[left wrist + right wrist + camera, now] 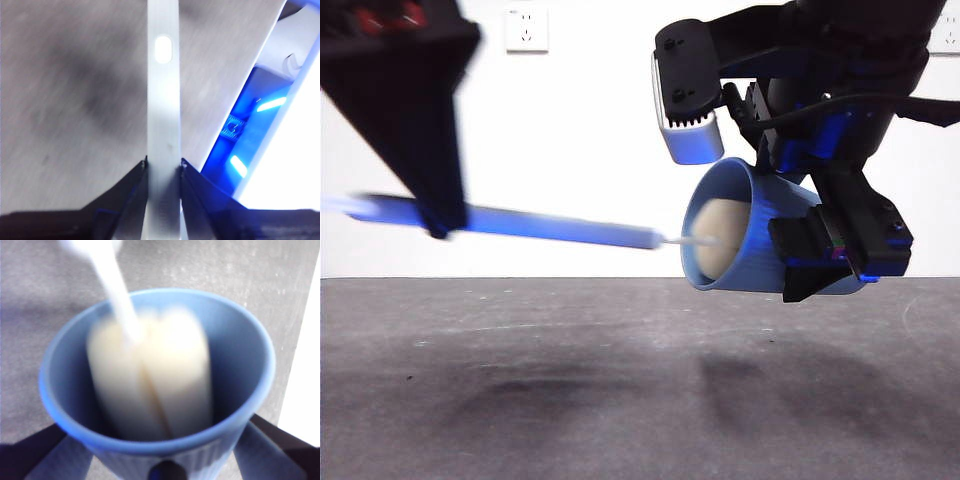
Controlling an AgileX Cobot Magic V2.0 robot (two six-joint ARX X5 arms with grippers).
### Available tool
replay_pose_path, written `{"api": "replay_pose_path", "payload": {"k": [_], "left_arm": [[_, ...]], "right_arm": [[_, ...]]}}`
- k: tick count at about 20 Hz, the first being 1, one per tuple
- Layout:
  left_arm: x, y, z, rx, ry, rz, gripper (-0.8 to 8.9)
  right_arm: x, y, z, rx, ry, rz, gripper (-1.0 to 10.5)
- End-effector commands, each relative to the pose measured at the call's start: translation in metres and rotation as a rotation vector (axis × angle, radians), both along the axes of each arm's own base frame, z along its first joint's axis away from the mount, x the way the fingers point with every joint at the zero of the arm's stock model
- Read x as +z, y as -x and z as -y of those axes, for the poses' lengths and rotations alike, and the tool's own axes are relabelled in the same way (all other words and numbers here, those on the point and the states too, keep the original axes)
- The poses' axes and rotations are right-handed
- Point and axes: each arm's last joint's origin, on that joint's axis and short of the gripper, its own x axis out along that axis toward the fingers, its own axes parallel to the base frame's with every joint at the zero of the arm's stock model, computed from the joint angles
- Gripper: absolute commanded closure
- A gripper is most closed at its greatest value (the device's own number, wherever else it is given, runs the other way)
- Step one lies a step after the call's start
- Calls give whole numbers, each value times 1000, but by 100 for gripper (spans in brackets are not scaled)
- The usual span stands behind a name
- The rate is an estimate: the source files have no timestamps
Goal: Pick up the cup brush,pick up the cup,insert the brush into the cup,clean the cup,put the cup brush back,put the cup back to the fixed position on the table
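The blue ribbed cup (750, 240) hangs on its side above the table (620, 390), its mouth facing left, with my right gripper (825, 255) shut on its body. In the right wrist view the cup (160, 440) fills the picture and the cream-yellow sponge head (150, 385) sits deep inside it, blurred. The cup brush (560, 228) lies nearly level in the air, its sponge (725, 240) inside the cup's mouth. My left gripper (440, 225) is shut on the far end of the handle. The left wrist view shows the pale handle (164, 130) clamped between the two jaws of my left gripper (164, 165).
A white wall with a power socket (526, 28) stands behind the table. Soft shadows of both arms fall on the table's dark surface below the cup and brush.
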Motion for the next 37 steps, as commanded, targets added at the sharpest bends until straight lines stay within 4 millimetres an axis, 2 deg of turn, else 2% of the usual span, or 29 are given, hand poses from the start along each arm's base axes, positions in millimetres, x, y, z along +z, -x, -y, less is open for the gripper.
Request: {"api": "replay_pose_path", "payload": {"k": [1, 8, 11, 14, 16, 19, 21, 25, 30, 37], "left_arm": [[10, 9, -13, 56, -20, 12, 822], [30, 35, -47, 146, -29, 27, 822], [34, 37, -52, 227, 4, 46, 822], [32, 29, -50, 377, 103, 52, 822], [20, 19, -46, 504, 199, 60, 822], [-16, 4, -44, 702, 284, 120, 822], [-38, -8, -45, 795, 338, 135, 822], [-57, -37, -35, 893, 456, 168, 822], [-90, -65, -21, 922, 458, 136, 822], [-128, -81, -10, 926, 420, 69, 822]], "right_arm": [[-1, -3, 0, -44, -38, 2, 963], [6, -9, 8, -163, -154, 26, 963], [18, -13, 18, -289, -317, 60, 963], [39, -12, 31, -431, -552, 102, 963], [58, -8, 42, -502, -741, 118, 963], [86, 5, 59, -521, -1052, 51, 963], [98, 13, 68, -508, -1182, 17, 963], [111, 24, 78, -472, -1281, 0, 963], [113, 26, 79, -449, -1314, -45, 963], [111, 27, 79, -475, -1319, -62, 963]]}}
